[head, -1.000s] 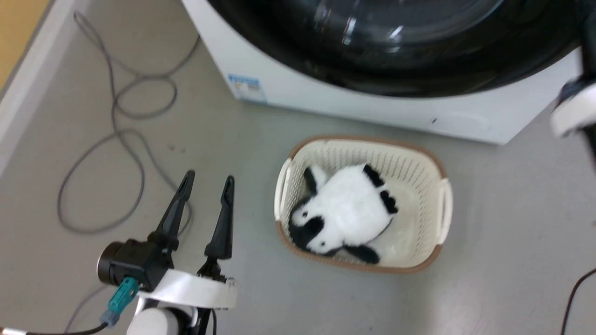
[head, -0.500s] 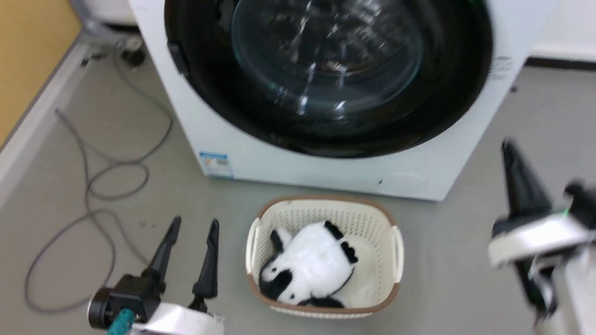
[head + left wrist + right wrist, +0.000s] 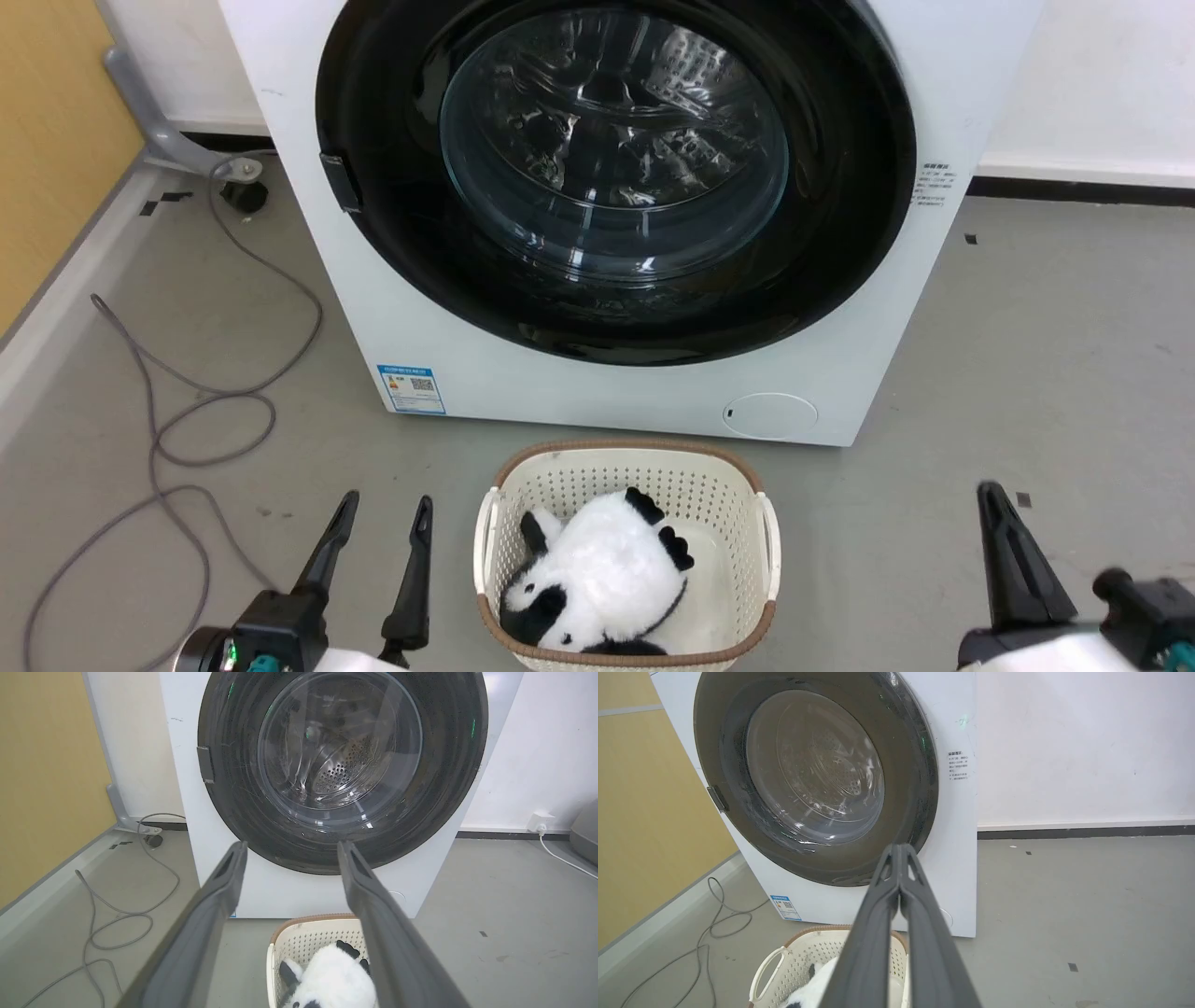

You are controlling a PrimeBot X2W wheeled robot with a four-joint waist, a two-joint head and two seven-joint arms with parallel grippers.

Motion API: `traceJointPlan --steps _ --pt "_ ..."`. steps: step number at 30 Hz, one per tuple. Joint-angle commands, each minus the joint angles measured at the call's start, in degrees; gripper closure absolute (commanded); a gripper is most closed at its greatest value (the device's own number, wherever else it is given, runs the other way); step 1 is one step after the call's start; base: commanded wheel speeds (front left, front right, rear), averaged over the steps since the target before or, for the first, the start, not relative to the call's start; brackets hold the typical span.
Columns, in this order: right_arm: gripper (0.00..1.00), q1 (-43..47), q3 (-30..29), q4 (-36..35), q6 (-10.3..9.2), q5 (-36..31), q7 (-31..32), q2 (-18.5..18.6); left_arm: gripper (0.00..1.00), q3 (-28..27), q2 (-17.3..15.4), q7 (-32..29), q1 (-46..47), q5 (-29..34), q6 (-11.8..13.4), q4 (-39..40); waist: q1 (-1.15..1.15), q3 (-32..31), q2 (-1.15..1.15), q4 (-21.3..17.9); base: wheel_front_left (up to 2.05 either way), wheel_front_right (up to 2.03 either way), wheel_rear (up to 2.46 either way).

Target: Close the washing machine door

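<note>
The washing machine [image 3: 560, 383] is a white box with a blue label [image 3: 411, 389] low on its front. Its round black door [image 3: 616, 177] lies flat against the front, and the steel drum shows through the clear glass window. In the head view my left gripper [image 3: 387, 504] is open at the lower left, holding nothing, well short of the machine. My right gripper [image 3: 990, 495] is shut and holding nothing at the lower right, also away from the machine. In the wrist views the left gripper [image 3: 292, 844] and the right gripper [image 3: 899, 848] both point toward the door [image 3: 343, 765] [image 3: 817, 779].
A cream perforated basket [image 3: 495, 523] holding a black-and-white panda plush [image 3: 597, 579] stands on the grey floor between my grippers, in front of the machine. A grey cable [image 3: 187, 411] loops on the floor to the left, beside a yellow wall panel [image 3: 47, 140].
The head camera has pulled back and tilted up, so most of the door now shows. My right gripper has come away from beside the door's right edge down to the lower right.
</note>
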State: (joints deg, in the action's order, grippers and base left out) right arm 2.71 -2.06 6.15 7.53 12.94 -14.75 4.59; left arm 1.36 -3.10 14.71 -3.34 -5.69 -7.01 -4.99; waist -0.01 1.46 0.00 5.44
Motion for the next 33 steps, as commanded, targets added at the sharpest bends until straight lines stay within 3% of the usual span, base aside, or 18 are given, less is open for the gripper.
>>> traceJointPlan --steps 1,2,10,11,33 --pt "0.76 1.22 -0.46 -0.95 -0.04 -0.16 -0.24 -0.6 0.0 -0.18 -0.17 0.29 -0.75 0.47 0.31 -0.32 0.01 -0.27 0.0 -0.07 0.0 0.0 0.0" --pt "0.0 1.78 -0.49 -1.38 -0.04 -0.54 -0.24 -0.81 0.0 -0.26 -0.15 0.29 -0.88 0.6 0.41 -0.43 0.01 -0.35 0.0 -0.1 0.0 0.0 0.0" --pt "0.0 2.96 -0.12 -2.33 -0.04 -2.83 -0.24 -1.52 0.0 -0.59 0.0 0.29 -0.91 0.36 0.87 -0.3 0.01 -0.24 0.0 -0.06 0.0 0.0 0.0" --pt "1.0 2.46 -0.01 -2.02 0.0 -2.42 0.0 -1.21 1.0 -0.48 0.05 0.0 -0.56 0.27 0.78 -0.34 0.01 -0.24 0.0 -0.06 0.0 0.0 0.0" --pt "1.0 1.75 0.33 -2.53 -0.01 -3.78 1.98 -1.27 1.0 -0.46 0.11 -2.05 -0.02 0.79 1.61 0.37 0.01 -0.39 0.0 -0.78 0.0 0.0 0.0"
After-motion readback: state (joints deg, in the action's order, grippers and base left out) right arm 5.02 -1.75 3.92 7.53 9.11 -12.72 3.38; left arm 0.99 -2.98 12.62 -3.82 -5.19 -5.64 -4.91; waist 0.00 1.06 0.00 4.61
